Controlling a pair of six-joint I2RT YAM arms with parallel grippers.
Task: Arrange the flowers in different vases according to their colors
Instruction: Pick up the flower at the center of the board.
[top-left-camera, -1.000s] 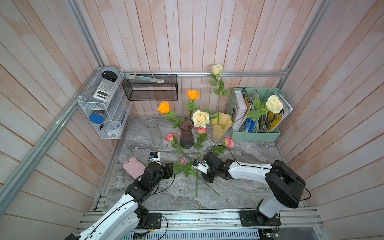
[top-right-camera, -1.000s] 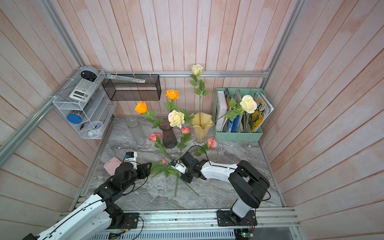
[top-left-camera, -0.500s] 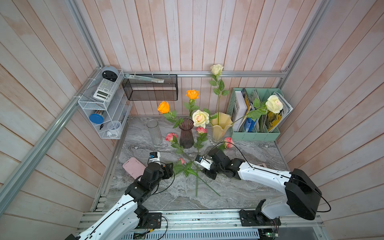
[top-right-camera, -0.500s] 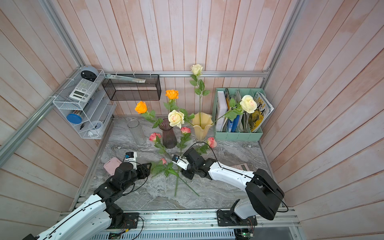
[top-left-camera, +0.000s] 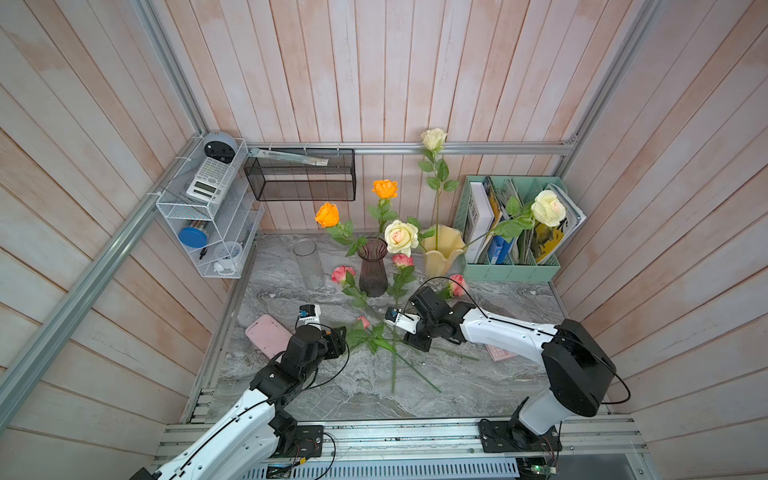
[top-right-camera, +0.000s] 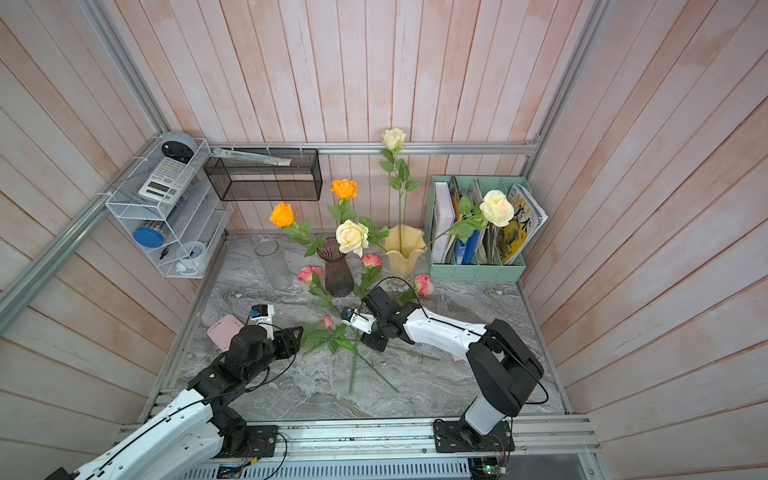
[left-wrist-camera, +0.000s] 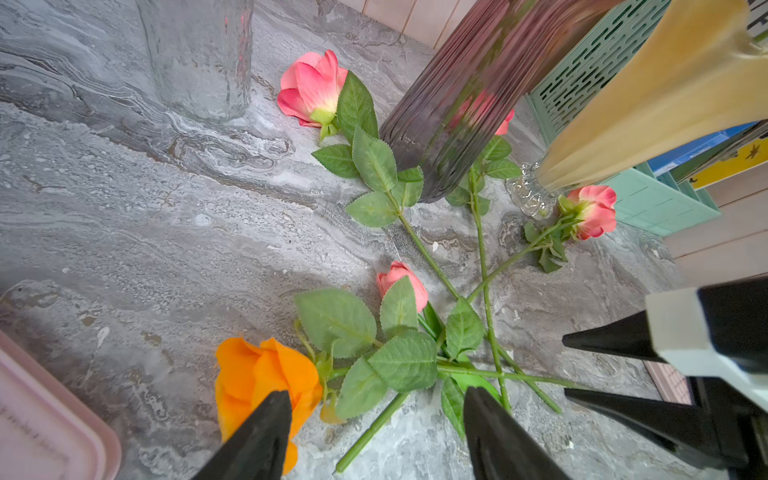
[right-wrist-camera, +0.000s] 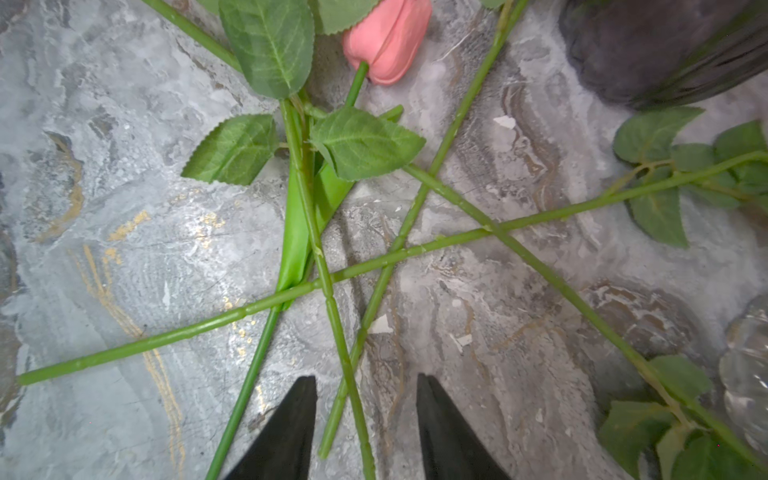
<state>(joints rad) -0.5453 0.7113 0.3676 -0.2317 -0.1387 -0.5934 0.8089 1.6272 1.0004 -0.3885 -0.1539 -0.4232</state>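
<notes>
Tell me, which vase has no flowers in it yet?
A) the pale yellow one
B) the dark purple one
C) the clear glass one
C: the clear glass vase stands empty, while orange roses rise from the purple vase and cream roses from the yellow vase.

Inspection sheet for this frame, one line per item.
Surface: grey marble tabletop, crossed stems lying on it.
Job's things: cream roses in yellow vase; two orange roses in purple vase; clear vase empty; pink roses and a loose orange rose lying flat.
Clutter: pink case, green file holder, wire shelf.
Grippers: left gripper and right gripper, jaws open, holding nothing.
Cables: black loop over right wrist.
Surroundings: wood-plank walls.
</notes>
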